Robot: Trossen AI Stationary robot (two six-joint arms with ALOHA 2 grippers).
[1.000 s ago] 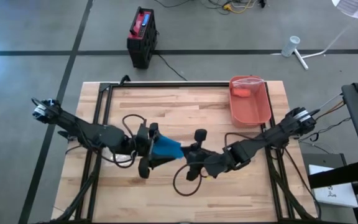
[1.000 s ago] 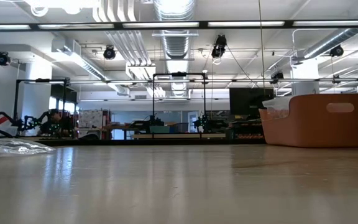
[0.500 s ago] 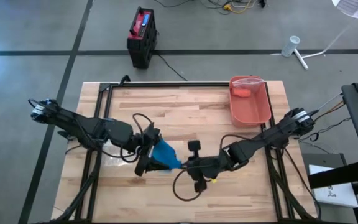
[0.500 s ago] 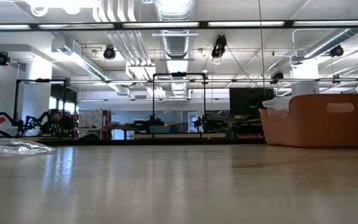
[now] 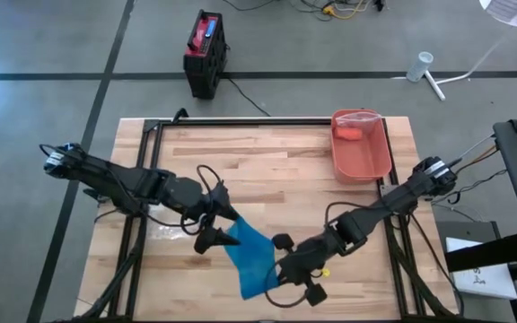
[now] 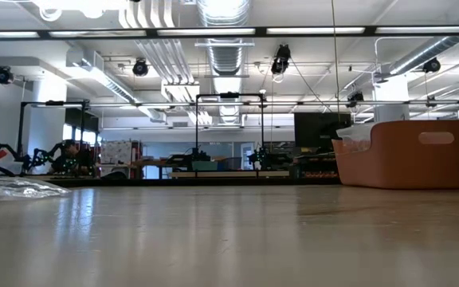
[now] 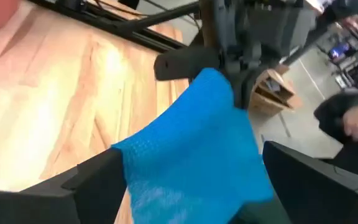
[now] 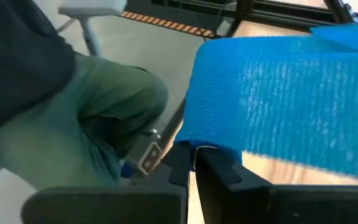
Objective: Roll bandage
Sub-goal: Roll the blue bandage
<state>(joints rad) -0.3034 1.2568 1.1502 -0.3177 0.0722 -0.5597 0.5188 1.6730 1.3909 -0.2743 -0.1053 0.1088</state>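
A blue bandage hangs as a flat strip above the table's near middle, spanning between my two grippers. My right gripper is shut on the strip's near end. My left gripper stands open at the strip's far end. In the left wrist view the bandage lies between that gripper's two wide-spread fingers. The low view shows neither the arms nor the bandage. My left gripper is open around the bandage's far end; I cannot tell whether a finger touches it. My right gripper pinches the bandage's near end by its edge between its two shut fingertips. The strip runs from there toward my left gripper, clear of the table.
An orange bin with a small item inside stands at the table's far right. A clear plastic wrapper lies on the table's left side. Cables loop from both arms. A person in green trousers is beyond the table's near edge.
My right gripper has moved toward the table's near edge and turned, still shut on the bandage. The bandage, bunched short between the grippers a second ago, is now drawn out into a longer strip; its near end has travelled while its far end has stayed by my left gripper.
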